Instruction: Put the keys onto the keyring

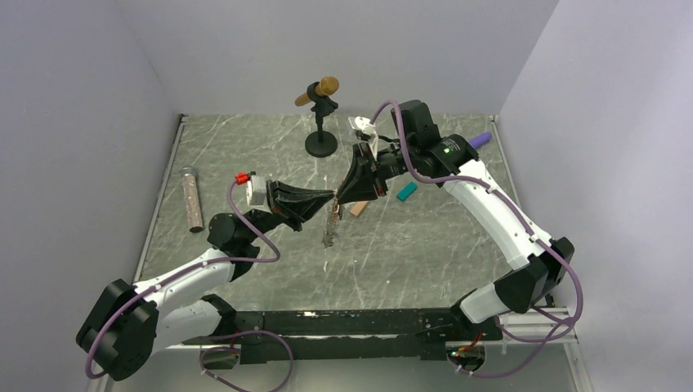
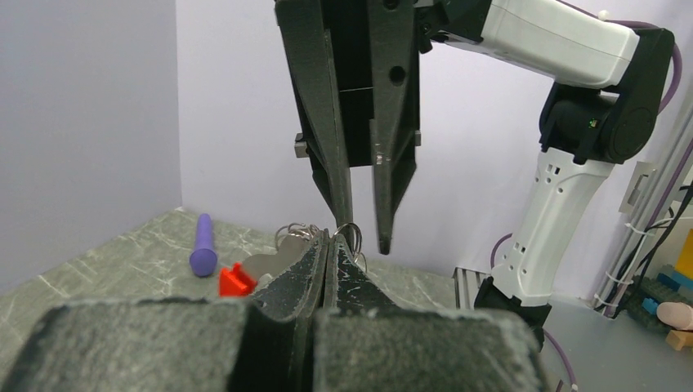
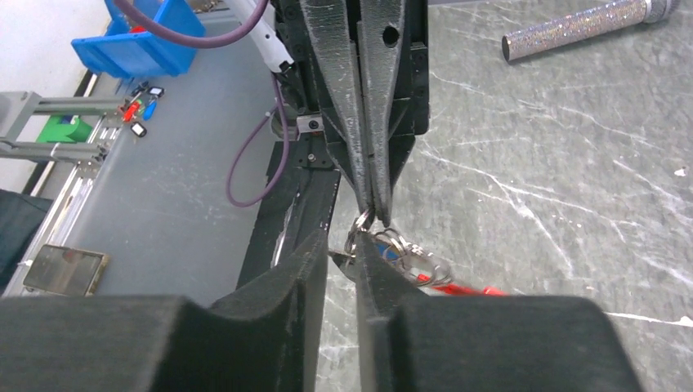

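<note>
Left gripper (image 3: 373, 214) is clenched on a silvery loop of the keyring (image 3: 400, 251). The bunch is thereby hung below the tips and the loop is presented to the other arm. Right gripper (image 2: 364, 235) is set tip-to-tip against that loop, jaws narrowly parted, nothing seen gripped. Keys can't be made out. Tan block (image 1: 358, 209) and teal block (image 1: 406, 192) are seen nearby on the table (image 1: 245, 269).
</note>
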Motion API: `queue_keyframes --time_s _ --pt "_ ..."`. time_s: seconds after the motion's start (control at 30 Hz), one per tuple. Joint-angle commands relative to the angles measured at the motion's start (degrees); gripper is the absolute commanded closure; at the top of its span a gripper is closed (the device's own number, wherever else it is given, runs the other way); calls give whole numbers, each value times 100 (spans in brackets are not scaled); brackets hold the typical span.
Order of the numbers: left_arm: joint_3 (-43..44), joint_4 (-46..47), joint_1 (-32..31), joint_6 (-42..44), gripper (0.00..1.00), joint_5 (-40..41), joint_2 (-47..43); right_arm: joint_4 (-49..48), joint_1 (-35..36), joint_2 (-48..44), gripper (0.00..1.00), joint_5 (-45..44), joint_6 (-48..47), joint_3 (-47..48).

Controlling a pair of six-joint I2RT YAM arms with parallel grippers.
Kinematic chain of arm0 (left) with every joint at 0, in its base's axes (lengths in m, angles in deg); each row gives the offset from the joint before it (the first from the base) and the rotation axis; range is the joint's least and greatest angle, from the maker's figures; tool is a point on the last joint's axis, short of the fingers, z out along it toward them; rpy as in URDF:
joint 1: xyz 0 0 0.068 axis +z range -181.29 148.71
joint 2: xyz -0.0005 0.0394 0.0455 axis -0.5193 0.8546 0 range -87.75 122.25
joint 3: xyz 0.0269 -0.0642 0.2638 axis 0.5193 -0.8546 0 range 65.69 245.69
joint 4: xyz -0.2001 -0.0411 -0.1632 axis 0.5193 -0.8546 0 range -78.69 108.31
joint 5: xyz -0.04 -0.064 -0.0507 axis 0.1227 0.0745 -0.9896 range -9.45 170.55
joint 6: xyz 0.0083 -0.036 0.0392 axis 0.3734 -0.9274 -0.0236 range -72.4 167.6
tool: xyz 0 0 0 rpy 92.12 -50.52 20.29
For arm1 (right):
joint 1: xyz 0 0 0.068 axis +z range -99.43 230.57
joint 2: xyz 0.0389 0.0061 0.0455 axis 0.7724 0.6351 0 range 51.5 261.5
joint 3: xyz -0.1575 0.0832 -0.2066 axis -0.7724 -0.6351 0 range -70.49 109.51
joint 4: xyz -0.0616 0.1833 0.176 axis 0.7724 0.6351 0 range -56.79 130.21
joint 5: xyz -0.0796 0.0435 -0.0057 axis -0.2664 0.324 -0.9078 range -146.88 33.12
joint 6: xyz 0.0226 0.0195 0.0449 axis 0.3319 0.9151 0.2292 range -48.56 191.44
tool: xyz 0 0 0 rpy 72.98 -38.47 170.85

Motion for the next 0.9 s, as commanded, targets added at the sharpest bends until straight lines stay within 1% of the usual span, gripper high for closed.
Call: queue_keyframes --time_s 0.0,0.17,0.27,0.4,0.43,0.5,0.53,0.6,0.63,0.67,0.77,0.87 --pt "220 332 17 -54 100 -4 -23 -102 43 7 83 73 24 220" --pt "212 170 16 62 100 20 -114 15 48 -18 90 -83 -55 248" --pt "237 21 18 150 100 -22 -153 18 49 -27 99 -258 -41 300" --pt "285 -242 29 296 100 -217 -235 282 39 12 100 -551 -329 510" --pt "312 -390 46 379 97 -320 -315 408 39 24 100 -589 -474 567" --pt "389 -855 102 636 84 -608 -494 611 39 33 100 -717 -699 666" --pt "452 -1192 138 803 82 -752 -611 704 41 23 100 -780 -814 705" --pt "708 -2099 202 1340 73 -1090 -835 905 47 5 100 -983 -1046 777" --pt "891 -2680 200 1798 68 -1235 -916 1021 61 0 100 -1077 -1181 803" --pt "1114 -3640 200 2238 63 -1360 -988 1146 83 -2 100 -1210 -1315 825" --pt "1778 -5461 202 3506 57 -1511 -1071 1485 266 -10 100 -1694 -1729 847" --pt "2305 -6709 201 4391 53 -1523 -1022 1786 447 14 100 -2134 -2041 839"
